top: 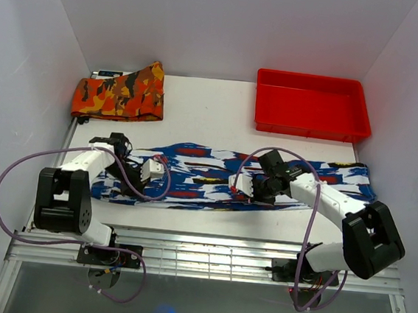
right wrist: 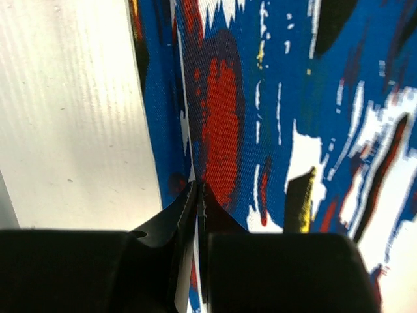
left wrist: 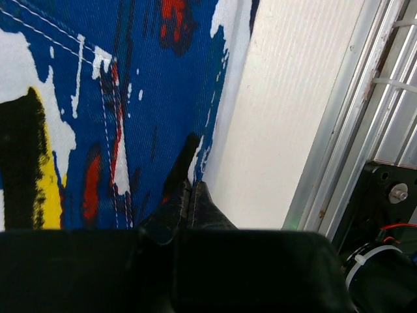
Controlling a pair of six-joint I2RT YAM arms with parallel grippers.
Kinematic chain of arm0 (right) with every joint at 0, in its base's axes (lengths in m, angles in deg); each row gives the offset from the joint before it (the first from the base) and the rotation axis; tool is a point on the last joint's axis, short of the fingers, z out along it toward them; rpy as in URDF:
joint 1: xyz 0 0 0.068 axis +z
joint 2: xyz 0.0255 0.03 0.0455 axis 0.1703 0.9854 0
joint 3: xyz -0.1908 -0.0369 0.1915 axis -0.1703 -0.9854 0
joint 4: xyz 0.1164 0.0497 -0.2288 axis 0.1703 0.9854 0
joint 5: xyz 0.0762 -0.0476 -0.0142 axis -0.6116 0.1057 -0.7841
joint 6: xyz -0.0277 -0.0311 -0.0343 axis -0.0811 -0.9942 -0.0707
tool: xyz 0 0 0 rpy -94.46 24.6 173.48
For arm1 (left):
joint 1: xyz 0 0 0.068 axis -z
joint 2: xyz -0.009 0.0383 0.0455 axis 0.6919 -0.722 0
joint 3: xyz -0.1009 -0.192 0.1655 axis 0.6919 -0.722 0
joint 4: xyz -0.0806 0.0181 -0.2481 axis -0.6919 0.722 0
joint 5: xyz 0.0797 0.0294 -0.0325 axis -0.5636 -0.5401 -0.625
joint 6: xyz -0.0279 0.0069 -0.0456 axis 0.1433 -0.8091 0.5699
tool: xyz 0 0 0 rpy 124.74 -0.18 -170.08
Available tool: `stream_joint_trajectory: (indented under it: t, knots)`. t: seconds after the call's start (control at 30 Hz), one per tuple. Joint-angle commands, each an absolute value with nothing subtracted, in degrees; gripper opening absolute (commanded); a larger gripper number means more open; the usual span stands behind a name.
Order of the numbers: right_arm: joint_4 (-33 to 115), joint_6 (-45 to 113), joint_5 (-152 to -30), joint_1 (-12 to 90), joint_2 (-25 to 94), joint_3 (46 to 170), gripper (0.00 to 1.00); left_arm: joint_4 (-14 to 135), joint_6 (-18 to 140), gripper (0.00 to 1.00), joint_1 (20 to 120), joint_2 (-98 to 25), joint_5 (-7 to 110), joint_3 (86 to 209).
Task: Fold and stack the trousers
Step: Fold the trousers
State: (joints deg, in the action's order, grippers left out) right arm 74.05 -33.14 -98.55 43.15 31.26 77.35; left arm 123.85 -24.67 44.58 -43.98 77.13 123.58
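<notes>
Table (top: 210,219) first: white, with the trousers (top: 207,177) spread flat and lengthwise across its near half, blue and white brushstroke print with red patches and bits of yellow and black. Past the trousers' right end sits a red plastic tray (top: 308,129). Past their left end is a folded orange camo garment (top: 119,92). My left gripper (left wrist: 190,186) is down at the near edge of the trousers, toward their left end, fingers clenched tight on the hem. My right gripper (right wrist: 197,186) is at that near edge too, nearer the trousers' middle, also pinched on the fabric edge.
</notes>
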Motion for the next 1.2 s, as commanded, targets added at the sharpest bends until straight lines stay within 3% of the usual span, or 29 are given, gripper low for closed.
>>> stream_joint_trajectory:
  t: [0.0,0.2,0.4,0.47,0.53,0.6,0.63,0.7,0.8,0.93,0.97,1.17]
  knots:
    - [73.9,-33.1,-100.5,43.4,33.6,75.2,0.08,122.9,-25.6,0.00,44.1,-46.7,76.3,121.1]
    - [71.0,-31.4,-99.9,46.2,38.8,74.5,0.08,116.3,-20.8,0.00,43.9,-53.5,71.2,120.8]
    - [72.6,-28.8,-101.0,49.6,43.4,79.2,0.08,114.0,-22.7,0.01,34.9,-59.2,64.7,124.5]
    - [74.1,-27.9,-103.1,51.2,43.2,81.0,0.18,116.2,-27.6,0.11,31.7,-59.3,65.4,125.6]
    - [75.9,-26.8,-105.2,52.9,42.0,81.7,0.28,117.5,-30.2,0.31,30.1,-56.6,67.2,126.5]
    - [76.9,-24.6,-107.6,54.0,40.3,82.5,0.37,118.9,-30.9,0.43,29.3,-54.0,71.1,129.0]
    - [78.1,-23.7,-108.4,54.8,40.0,84.1,0.47,119.9,-29.6,0.47,29.4,-52.8,73.2,130.6]
    - [79.2,-20.9,-110.2,54.8,39.6,86.4,0.55,125.8,-29.3,0.67,29.5,-50.2,82.1,138.2]
    - [79.1,-18.5,-110.9,53.8,38.3,90.6,0.67,129.5,-22.6,0.82,30.9,-50.8,91.8,147.6]
    - [78.2,-12.8,-113.5,50.4,40.2,97.1,0.67,123.7,-6.5,0.96,34.1,-57.7,97.5,163.0]
    - [77.2,-11.9,-114.5,49.7,40.9,97.7,0.67,121.1,2.1,0.98,35.1,-59.5,96.6,164.5]
    - [70.4,-4.2,-110.6,47.2,47.3,98.0,0.57,105.7,18.4,0.97,42.7,-73.9,91.1,172.3]
